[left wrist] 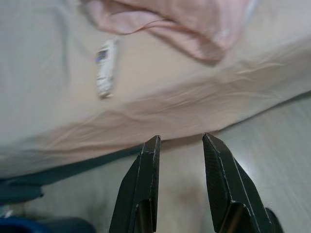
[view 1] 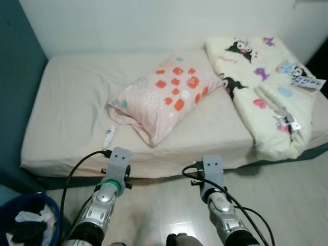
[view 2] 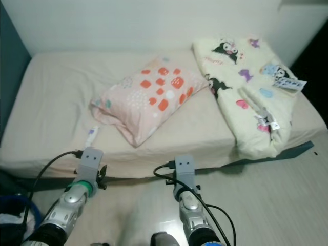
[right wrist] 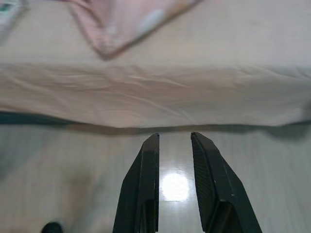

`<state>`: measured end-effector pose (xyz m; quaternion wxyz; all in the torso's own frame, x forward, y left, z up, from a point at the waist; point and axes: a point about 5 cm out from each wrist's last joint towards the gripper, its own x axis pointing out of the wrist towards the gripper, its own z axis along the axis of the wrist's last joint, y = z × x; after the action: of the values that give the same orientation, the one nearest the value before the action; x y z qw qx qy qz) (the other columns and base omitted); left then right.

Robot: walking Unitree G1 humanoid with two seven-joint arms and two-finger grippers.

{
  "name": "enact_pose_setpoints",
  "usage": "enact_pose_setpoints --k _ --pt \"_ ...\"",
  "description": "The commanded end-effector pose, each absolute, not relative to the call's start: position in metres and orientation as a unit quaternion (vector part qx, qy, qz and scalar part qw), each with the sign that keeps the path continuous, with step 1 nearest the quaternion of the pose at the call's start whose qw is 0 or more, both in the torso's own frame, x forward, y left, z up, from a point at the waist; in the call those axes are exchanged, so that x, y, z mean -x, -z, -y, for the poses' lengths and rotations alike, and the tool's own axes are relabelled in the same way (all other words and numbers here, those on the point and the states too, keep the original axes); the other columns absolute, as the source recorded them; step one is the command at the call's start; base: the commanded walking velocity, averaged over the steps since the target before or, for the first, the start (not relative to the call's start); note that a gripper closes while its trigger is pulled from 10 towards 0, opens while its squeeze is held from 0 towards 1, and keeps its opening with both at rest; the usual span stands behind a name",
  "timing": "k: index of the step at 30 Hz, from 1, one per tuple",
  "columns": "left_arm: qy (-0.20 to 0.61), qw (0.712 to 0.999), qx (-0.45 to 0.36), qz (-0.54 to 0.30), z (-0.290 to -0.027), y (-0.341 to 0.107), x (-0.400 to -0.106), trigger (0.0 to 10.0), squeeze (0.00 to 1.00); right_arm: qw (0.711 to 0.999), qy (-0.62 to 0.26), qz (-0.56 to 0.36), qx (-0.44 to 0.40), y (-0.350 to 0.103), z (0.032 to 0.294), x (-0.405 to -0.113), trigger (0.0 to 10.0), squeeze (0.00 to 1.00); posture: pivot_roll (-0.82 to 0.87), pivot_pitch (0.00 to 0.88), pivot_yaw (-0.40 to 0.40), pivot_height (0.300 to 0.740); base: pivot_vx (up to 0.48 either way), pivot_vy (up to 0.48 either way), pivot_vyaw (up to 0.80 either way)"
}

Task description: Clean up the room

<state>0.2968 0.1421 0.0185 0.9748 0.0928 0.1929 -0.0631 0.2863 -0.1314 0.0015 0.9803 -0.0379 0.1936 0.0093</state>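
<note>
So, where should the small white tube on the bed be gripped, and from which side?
Probably across the middle of the small white tube, from above on the bed's front edge. It lies flat on the sheet, its long side pointing away from the robot, clear of the pink pillow. The left end effector, open, is nearest.

Bedroom in a home — low bed with a beige fitted sheet fills the far side, pushed against a white wall. Pink spotted pillow mid-bed, folded cartoon-print blanket on the right. Pale wood-look floor near side — blue laundry basket of clothes at near left.
</note>
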Motion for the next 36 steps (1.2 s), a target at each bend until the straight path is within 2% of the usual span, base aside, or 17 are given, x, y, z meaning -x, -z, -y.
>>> enact_pose_setpoints --k 1,11,13,16,23,32,36 --pt "0.068 0.972 -0.101 -0.202 -0.141 -0.012 -0.292 10.0 0.0 0.978 -0.002 -0.203 0.041 0.003 0.137 -0.282 10.0 0.0 -0.01 0.041 0.015 0.74 0.0 0.0 0.0" --pt "0.074 0.971 -0.103 -0.201 -0.136 -0.014 -0.299 10.0 0.0 0.98 0.007 -0.19 0.053 -0.007 0.141 -0.294 10.0 0.0 -0.01 0.02 0.008 0.74 0.0 0.0 0.0" --pt "0.064 0.969 -0.067 -0.228 -0.139 -0.006 -0.296 10.0 0.0 0.979 0.018 -0.195 0.055 -0.007 0.145 -0.297 10.0 0.0 0.0 0.017 0.006 0.74 0.0 0.0 0.0" --pt "0.054 0.966 -0.07 -0.244 -0.145 0.0 -0.291 10.0 0.0 0.979 0.022 -0.196 0.055 -0.008 0.147 -0.297 10.0 0.0 -0.02 0.009 0.012 0.74 0.0 0.0 0.0" --pt "0.048 0.968 -0.09 -0.228 -0.149 0.0 -0.288 10.0 0.0 0.98 0.029 -0.183 0.073 -0.009 0.152 -0.296 10.0 0.0 -0.01 0.012 0.005 0.74 0.0 0.0 0.0" --pt "0.033 0.98 -0.07 -0.181 -0.152 -0.009 -0.294 10.0 0.0 0.983 0.0 -0.174 0.062 -0.008 0.143 -0.295 10.0 0.0 -0.01 0.0 -0.002 0.74 0.0 0.0 0.0" --pt "0.047 0.99 -0.012 -0.135 -0.147 -0.018 -0.294 10.0 0.0 0.984 0.022 -0.159 0.076 -0.007 0.15 -0.291 10.0 0.0 0.0 0.0 0.003 0.74 0.0 0.0 0.0"
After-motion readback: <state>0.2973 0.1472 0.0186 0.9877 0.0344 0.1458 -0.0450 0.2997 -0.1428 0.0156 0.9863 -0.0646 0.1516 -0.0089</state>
